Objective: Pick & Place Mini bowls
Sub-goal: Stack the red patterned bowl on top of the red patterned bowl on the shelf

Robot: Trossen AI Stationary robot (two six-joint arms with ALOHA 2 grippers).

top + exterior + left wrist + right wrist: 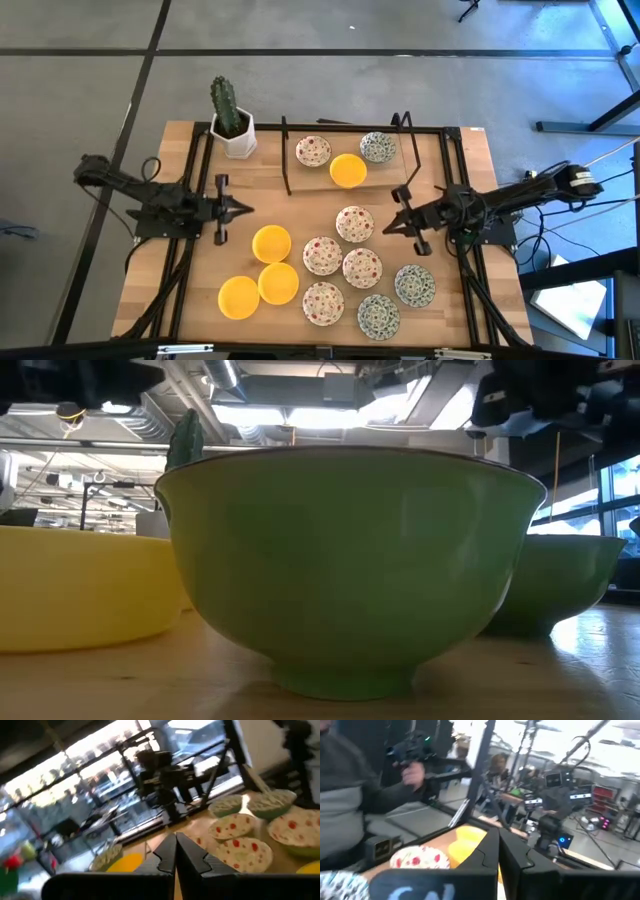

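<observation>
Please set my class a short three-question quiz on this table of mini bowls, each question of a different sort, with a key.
1. How many yellow bowls lie on the table, seen from above?
2. True or false: the cactus stands at a table corner on the left arm's side.
3. The left tool and right tool are: A) both shut and empty; B) both clamped on bowls; C) both wide open.

Key: 1. Four. 2. True. 3. A.
</observation>
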